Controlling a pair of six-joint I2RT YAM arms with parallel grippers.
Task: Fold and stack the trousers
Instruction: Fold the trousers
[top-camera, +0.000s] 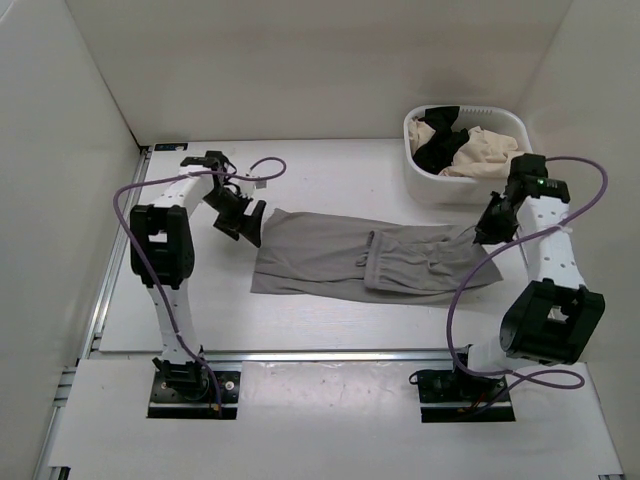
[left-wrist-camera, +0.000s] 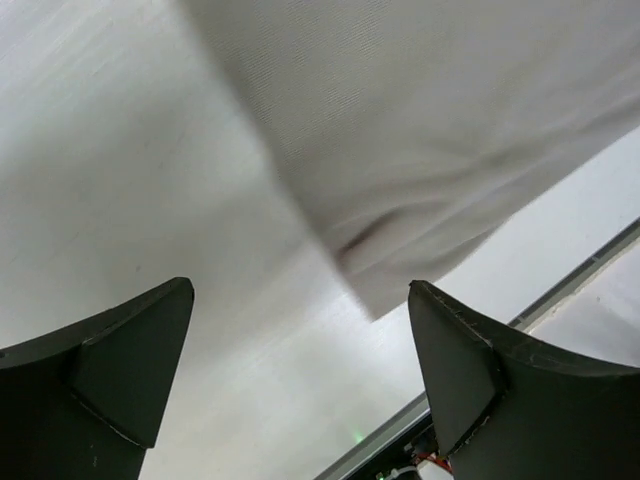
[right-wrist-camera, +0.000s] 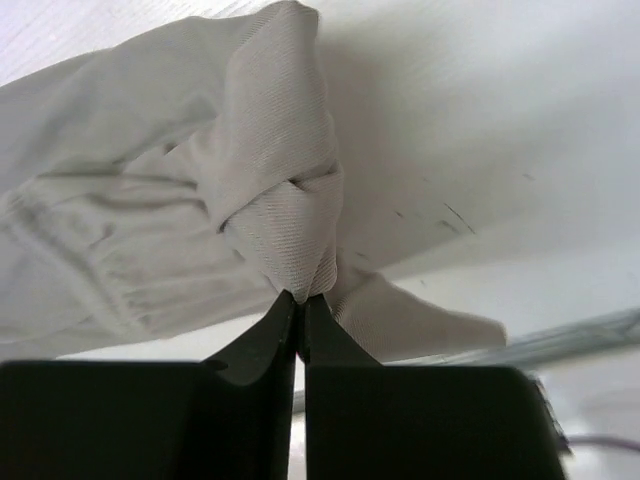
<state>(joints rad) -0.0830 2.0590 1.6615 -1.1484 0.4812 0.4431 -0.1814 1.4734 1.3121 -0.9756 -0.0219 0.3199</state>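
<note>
Grey trousers (top-camera: 330, 262) lie across the white bench (top-camera: 190, 300); the left hand (top-camera: 243, 222) gapes wide beside their left end, the right hand (right-wrist-camera: 301, 305) pinches a fold at the other.

arms (top-camera: 172, 310): white links, black joints | cables (top-camera: 449, 310): purple | left pincer (top-camera: 243, 225): black

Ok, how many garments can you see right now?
3: the trousers spread mid-table; a black garment and a beige garment in the basket at far right. More may be hidden underneath.
</note>
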